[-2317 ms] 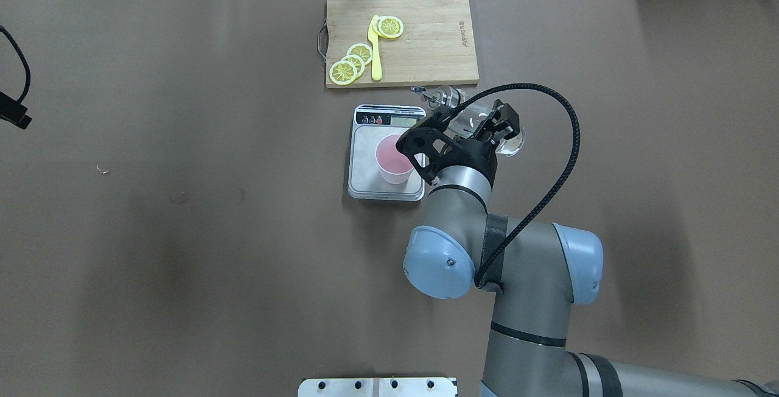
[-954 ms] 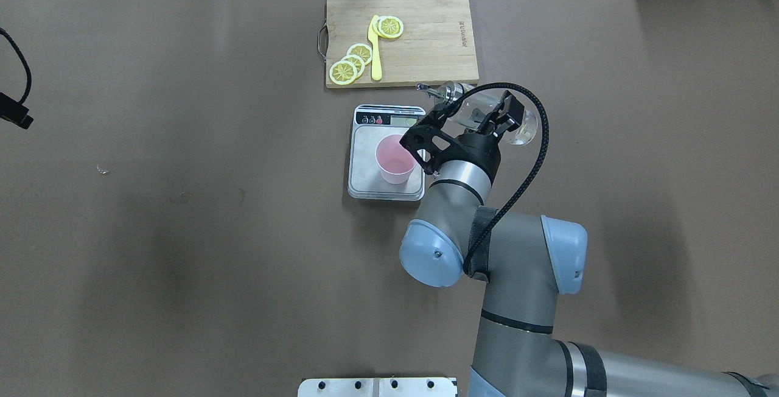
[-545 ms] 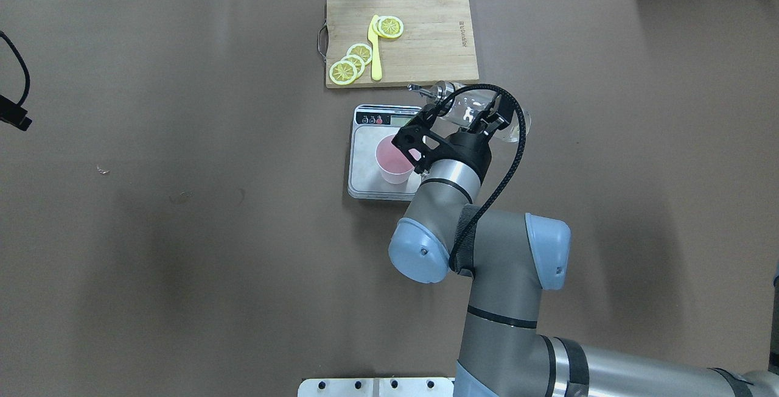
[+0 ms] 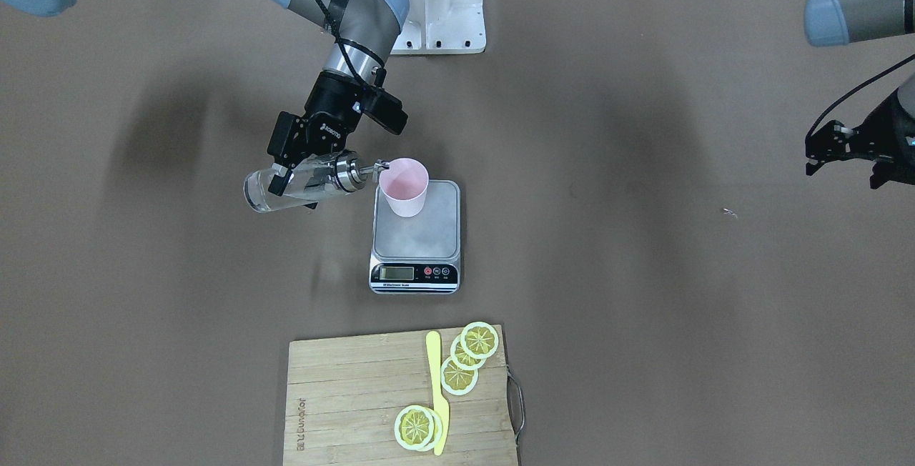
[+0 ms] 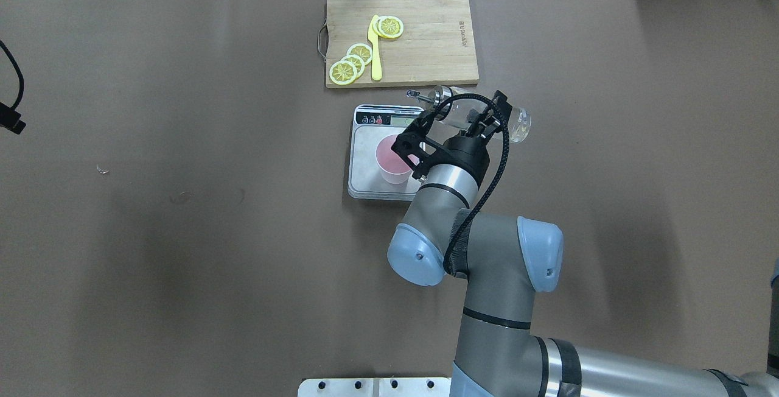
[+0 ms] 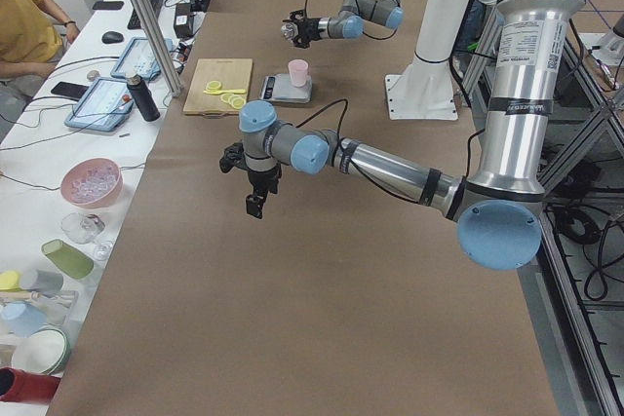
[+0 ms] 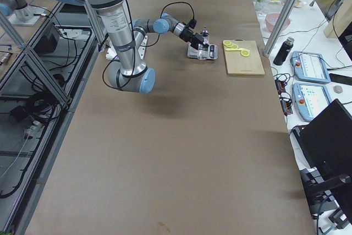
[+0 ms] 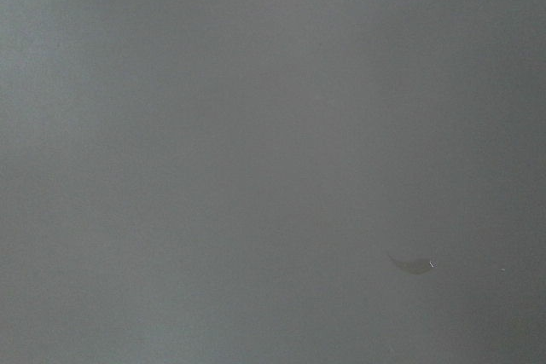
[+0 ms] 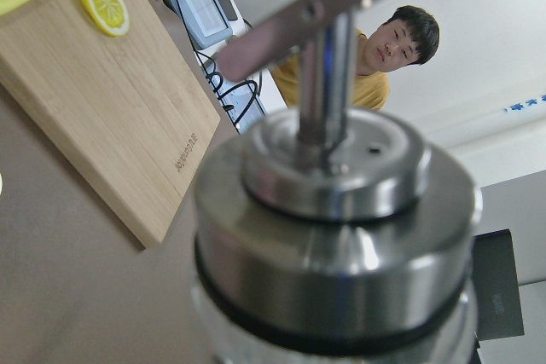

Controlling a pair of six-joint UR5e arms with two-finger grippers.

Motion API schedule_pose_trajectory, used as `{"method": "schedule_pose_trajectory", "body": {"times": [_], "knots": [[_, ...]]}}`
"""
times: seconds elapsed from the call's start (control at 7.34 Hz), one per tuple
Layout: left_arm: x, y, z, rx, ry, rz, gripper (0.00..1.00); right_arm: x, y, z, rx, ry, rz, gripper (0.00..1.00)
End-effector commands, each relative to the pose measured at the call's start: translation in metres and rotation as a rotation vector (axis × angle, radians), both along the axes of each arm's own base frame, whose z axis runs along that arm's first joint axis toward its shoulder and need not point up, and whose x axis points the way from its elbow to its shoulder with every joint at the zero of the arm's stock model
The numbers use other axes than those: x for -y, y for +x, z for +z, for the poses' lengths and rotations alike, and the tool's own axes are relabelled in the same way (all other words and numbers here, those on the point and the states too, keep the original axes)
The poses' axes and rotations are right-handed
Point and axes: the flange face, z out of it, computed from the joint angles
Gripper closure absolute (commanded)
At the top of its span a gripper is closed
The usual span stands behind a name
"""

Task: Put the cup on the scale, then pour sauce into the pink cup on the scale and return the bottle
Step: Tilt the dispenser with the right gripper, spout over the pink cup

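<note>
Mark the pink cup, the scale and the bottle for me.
cup (image 4: 404, 184): front-facing view, on its inner wall.
scale (image 4: 418, 237): front-facing view, on the bare steel platform.
bottle (image 4: 259, 196): front-facing view, on the glass near its base end.

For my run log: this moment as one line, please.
right gripper: shut on bottle | spout: at cup rim | cup: on scale | left gripper: far aside

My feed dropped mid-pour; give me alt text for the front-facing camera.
The right gripper holds the bottle nearly level, its spout at the rim of the pink cup standing on the scale. Nearer the camera, a cutting board carries lemon slices and a yellow knife.
</note>
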Motion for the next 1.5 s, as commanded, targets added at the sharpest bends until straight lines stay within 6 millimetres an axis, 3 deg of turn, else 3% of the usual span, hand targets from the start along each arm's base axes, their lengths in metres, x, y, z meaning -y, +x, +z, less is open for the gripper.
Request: {"method": "schedule_pose_trajectory", "body": {"times": [0.0,0.27,1.36], "knots": [[0.0,-0.001,0.001,0.0,-0.002,-0.002,0.03,-0.009,-0.006,0.006,-0.036,0.005,-0.011,1.0],[0.0,-0.002,0.002,0.001,-0.002,-0.002,0.03,-0.018,-0.012,0.008,-0.071,0.003,-0.026,1.0],[0.0,-0.003,0.004,0.003,-0.007,-0.004,0.03,-0.019,-0.015,0.024,-0.197,-0.004,-0.025,1.0]]}}
